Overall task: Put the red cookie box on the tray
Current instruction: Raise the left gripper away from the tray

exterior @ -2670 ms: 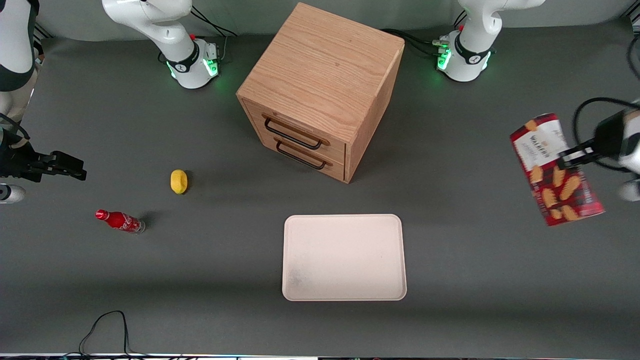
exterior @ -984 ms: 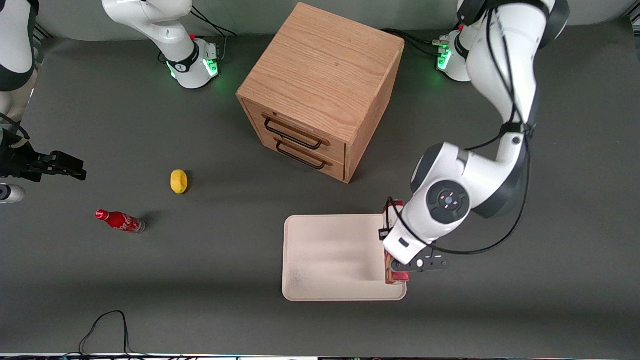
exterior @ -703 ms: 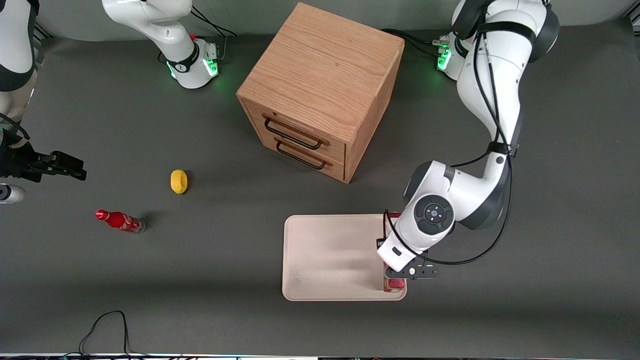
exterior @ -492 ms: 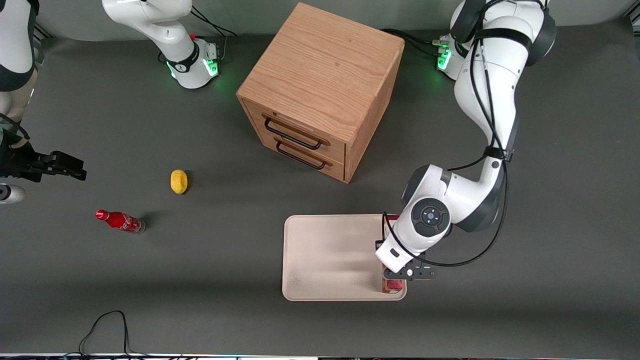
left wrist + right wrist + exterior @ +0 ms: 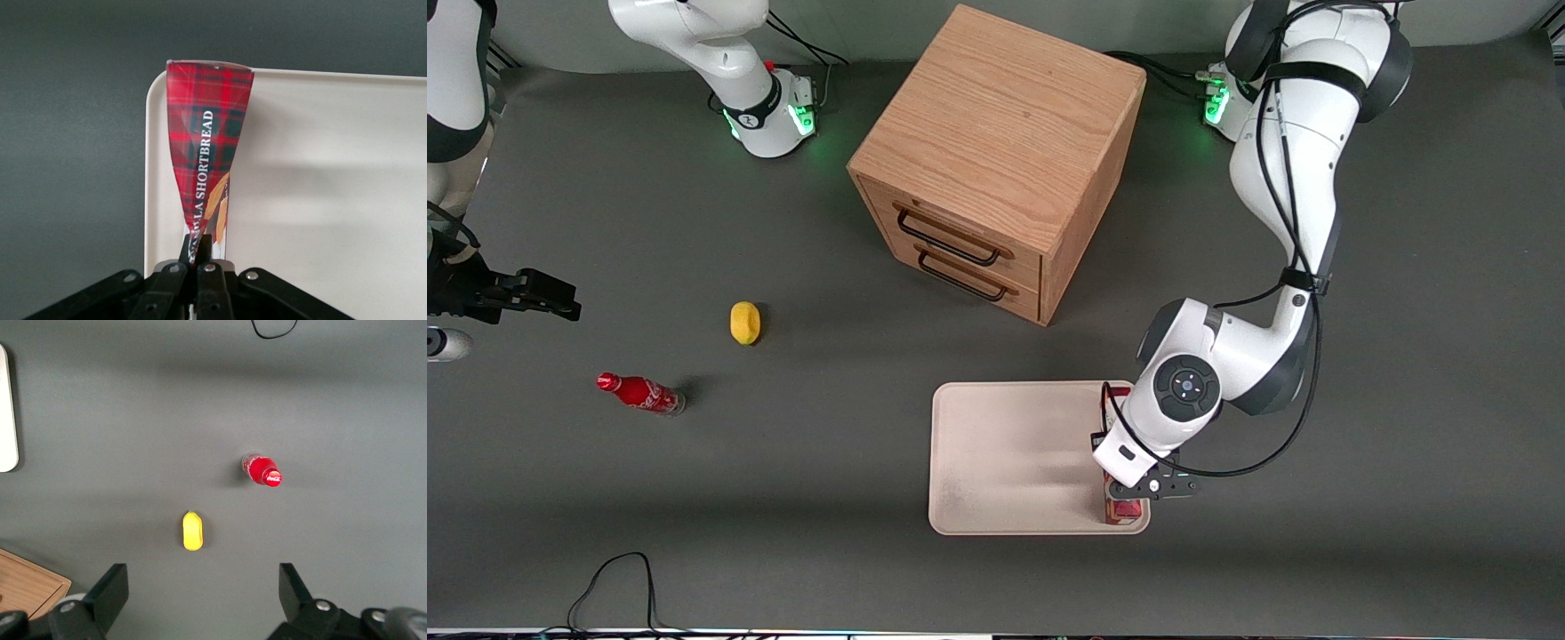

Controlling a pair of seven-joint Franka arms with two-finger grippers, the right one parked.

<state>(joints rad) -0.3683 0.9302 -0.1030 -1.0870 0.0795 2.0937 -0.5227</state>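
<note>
The red cookie box [image 5: 1127,510] stands on a narrow side over the cream-white tray [image 5: 1014,453], along the tray's edge toward the working arm's end and near the corner nearest the front camera. The arm hides most of it in the front view. In the left wrist view its tartan narrow side [image 5: 208,133] reaches down to the tray [image 5: 320,200] by a rounded corner. My left gripper [image 5: 1134,491] is directly above the box. In the left wrist view the gripper [image 5: 200,245] is shut on the box's pinched upper edge.
A wooden two-drawer cabinet [image 5: 996,169] stands farther from the front camera than the tray. A yellow oval object [image 5: 744,322] and a small red soda bottle [image 5: 640,393] lie toward the parked arm's end. A black cable [image 5: 618,578] loops near the table's front edge.
The gripper carried the box from the air at the working arm's end over to the tray. In the last second it sank lower and shifted slightly toward the front camera.
</note>
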